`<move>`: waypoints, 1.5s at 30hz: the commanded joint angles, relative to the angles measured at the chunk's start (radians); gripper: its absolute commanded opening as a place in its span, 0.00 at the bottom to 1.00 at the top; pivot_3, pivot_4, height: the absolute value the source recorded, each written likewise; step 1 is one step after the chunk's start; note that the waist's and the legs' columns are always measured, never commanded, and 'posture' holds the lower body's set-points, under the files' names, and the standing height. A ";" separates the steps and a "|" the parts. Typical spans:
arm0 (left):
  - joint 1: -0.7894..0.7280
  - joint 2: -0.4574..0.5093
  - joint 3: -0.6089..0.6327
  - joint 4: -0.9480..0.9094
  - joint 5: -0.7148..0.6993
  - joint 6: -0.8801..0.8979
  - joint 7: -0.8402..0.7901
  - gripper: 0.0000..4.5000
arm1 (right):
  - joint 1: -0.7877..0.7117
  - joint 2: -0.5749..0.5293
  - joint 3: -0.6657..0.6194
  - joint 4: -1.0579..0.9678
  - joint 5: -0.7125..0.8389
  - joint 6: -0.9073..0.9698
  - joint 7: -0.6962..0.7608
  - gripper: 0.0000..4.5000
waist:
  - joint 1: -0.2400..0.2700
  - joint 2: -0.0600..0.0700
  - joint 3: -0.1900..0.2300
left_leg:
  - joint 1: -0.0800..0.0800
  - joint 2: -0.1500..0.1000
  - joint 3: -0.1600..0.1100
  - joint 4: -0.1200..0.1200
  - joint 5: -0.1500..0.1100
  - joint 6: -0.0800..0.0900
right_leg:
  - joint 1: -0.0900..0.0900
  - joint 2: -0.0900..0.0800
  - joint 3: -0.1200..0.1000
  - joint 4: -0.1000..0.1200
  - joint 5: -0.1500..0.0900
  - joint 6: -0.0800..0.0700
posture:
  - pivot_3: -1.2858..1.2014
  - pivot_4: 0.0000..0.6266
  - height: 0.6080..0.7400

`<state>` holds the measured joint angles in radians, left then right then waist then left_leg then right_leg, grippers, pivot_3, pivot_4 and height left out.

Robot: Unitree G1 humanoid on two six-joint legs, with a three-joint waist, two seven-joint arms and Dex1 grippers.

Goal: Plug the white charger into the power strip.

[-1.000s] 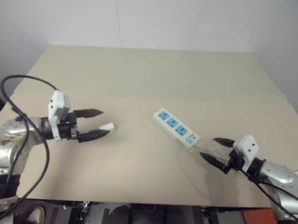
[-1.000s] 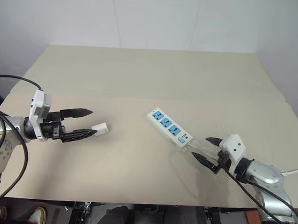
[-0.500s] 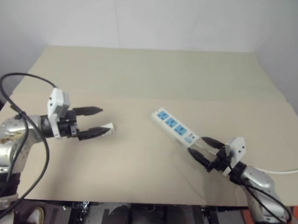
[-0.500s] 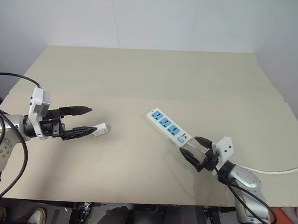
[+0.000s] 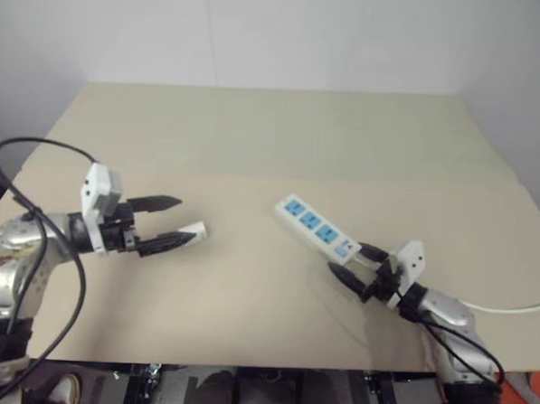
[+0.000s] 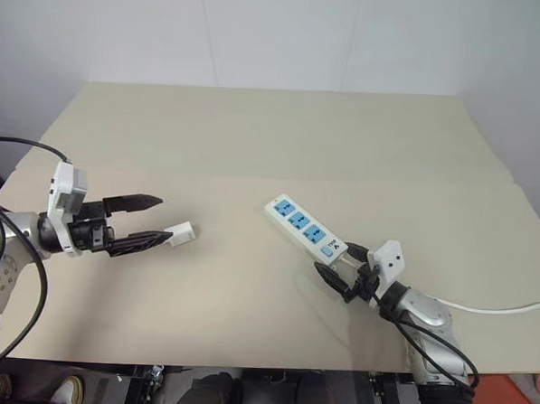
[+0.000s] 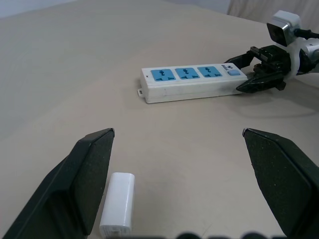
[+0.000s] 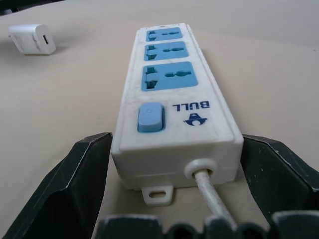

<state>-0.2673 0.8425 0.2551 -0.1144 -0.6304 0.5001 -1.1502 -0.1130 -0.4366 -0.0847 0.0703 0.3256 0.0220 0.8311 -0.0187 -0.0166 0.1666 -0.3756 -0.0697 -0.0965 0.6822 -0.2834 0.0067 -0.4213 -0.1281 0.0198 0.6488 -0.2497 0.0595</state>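
Left gripper [image 5: 185, 226]: spread wide, empty, white charger [image 5: 194, 230] lying flat on the table [image 5: 273, 148] just past the lower fingertip, long axis roughly in line with the fingers. Right gripper [image 6: 337, 260]: also wide open, holding nothing, straddling the cord end of the power strip [image 6: 306, 227], which runs lengthwise straight away from it. Charger nearer the left arm, well apart from the strip.

Between the white charger [image 6: 181, 232] on the left and the power strip [image 6: 307, 228] on the right, the table [image 6: 255, 138] is bare; the far half too.
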 commanded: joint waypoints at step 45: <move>-0.233 0.102 -0.129 0.000 0.102 0.210 0.143 1.00 | -0.189 -0.182 0.166 0.108 0.122 -0.180 0.746 0.76 | -0.026 -0.001 -0.001 | 0.001 0.001 0.001 0.001 0.000 0.001 | 0.001 0.002 0.000 0.002 0.000 0.000 | 0.52 0.24 1.00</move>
<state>-0.4740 0.9157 0.1230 -0.0859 -0.5400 0.6897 -1.0174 -0.2789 -0.6321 0.0719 0.1780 0.4427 -0.1414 1.5371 -0.0449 -0.0179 0.1657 -0.3742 -0.0690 -0.0955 0.6835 -0.2833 0.0069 -0.4211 -0.1263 0.0203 0.6507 -0.2493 0.0591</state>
